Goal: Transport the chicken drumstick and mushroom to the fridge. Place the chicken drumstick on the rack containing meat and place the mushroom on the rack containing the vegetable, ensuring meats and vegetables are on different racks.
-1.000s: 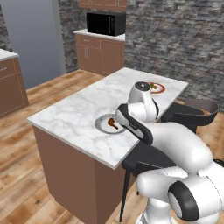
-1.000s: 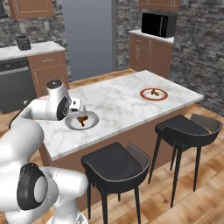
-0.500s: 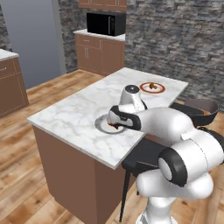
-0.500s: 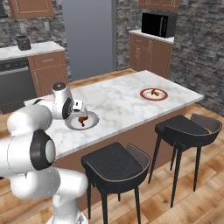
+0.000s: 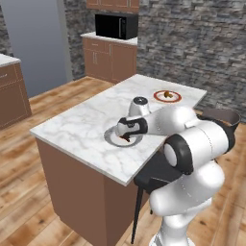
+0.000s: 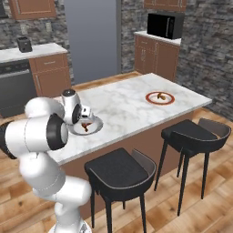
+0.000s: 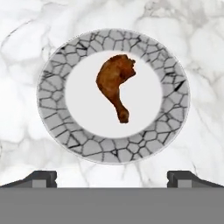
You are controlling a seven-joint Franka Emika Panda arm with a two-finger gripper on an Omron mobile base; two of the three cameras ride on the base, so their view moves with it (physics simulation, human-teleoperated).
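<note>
The chicken drumstick (image 7: 114,83) lies on a white plate with a grey cracked-pattern rim (image 7: 52,109), fat end up and thin bone end pointing down in the hand view. My gripper (image 7: 114,177) hangs open straight above this plate, its two dark fingertips (image 7: 41,177) wide apart and touching nothing. From the base views the gripper (image 5: 126,136) (image 6: 84,122) hovers low over the same plate (image 5: 111,140) (image 6: 94,128) near the island's front edge. The mushroom (image 5: 166,94) (image 6: 159,96) rests on a red-rimmed plate (image 5: 158,98) at the island's far end. The grey fridge (image 5: 33,43) (image 6: 91,41) stands shut across the room.
The marble island (image 5: 86,120) drops off just in front of the grey plate. Two dark stools (image 6: 120,168) (image 6: 195,132) stand along its right side. A microwave (image 5: 115,25) sits on the back counter, and wooden cabinets (image 6: 50,77) flank the fridge.
The arm has moved down a little, bringing the hand lower over the grey plate. The jaws stayed open; both plates and the food have not moved.
</note>
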